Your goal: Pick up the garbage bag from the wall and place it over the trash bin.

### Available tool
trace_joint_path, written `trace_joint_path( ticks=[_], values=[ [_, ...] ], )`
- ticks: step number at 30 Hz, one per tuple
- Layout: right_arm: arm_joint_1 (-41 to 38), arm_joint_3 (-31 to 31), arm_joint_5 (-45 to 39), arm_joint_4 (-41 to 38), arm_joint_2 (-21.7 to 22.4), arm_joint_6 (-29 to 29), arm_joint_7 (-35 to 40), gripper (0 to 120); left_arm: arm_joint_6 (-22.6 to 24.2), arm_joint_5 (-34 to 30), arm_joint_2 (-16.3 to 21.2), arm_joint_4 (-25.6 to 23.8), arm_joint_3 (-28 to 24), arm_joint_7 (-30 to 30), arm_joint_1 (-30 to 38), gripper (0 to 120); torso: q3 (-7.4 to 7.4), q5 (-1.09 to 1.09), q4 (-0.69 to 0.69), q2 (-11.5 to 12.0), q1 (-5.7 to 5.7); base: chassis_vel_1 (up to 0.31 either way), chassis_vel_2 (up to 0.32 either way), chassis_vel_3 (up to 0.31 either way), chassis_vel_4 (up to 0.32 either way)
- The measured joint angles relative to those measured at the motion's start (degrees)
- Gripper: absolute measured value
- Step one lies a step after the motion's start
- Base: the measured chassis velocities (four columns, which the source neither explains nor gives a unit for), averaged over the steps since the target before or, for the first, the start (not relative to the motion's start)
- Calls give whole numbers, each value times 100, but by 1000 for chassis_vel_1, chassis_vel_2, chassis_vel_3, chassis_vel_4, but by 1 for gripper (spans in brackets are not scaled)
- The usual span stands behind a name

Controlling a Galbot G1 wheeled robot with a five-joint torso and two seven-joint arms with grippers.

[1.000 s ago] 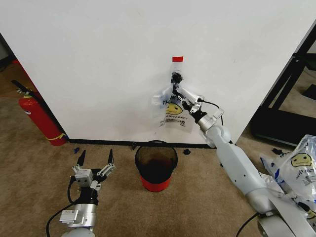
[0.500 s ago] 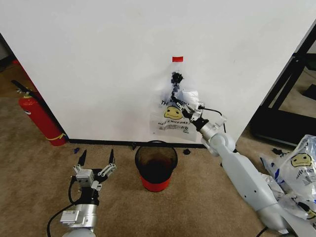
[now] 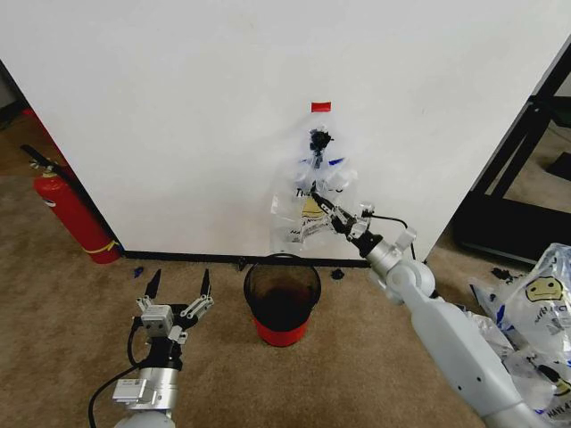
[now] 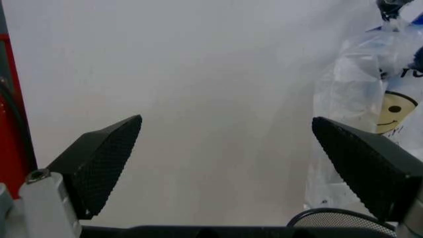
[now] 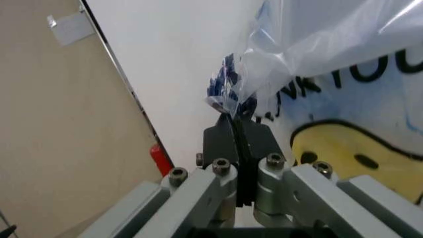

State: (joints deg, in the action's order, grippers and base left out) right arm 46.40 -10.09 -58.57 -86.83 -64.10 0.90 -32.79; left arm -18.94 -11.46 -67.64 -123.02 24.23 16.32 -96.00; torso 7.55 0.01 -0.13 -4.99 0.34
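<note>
**Bag pinched at the wall, one handle on the hook**

The right claw [image 3: 319, 198] is pressed fully together on a fold of the garbage bag [image 3: 303, 214]; the right wrist view shows its two fingers [image 5: 225, 144] flat against each other with a bunched bit of blue-printed plastic squeezed out just beyond the tips. The rest of the bag billows beside and below the claw, yellow smiley and "THANK YOU" lettering facing out, lying against the wall [image 3: 178, 116]. Above the claw, a stretched strip of the bag runs up to the black hook [image 3: 318, 139], which sits just under the red tape mark [image 3: 320, 106]. So the bag appears caught on the hook while the claw has it.

The trash bin [image 3: 282, 297] stands on the carpet below the claw, slightly towards the robot's left, mouth up. The left claw [image 3: 175, 294] hovers high over the carpet, well away from the right claw, with its fingers spread wide and nothing between them.

The main risk, as I judge it, is the thin film: pulling away while the handle is looped on the hook could tear it or drag the small pinched fold out of the grip. A bag held by one bunched fold may also hang collapsed, making it hard to spread over the bin's rim.
</note>
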Motion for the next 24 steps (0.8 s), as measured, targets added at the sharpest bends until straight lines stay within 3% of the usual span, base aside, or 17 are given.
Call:
trace_joint_path(
  ticks=[24],
  values=[
    [1765,-787,510,-1384,476,-104,-93,0,33,3,192,-145,-178,15,83,100,0,-1,0,0,0,0,0,0,0]
  ],
)
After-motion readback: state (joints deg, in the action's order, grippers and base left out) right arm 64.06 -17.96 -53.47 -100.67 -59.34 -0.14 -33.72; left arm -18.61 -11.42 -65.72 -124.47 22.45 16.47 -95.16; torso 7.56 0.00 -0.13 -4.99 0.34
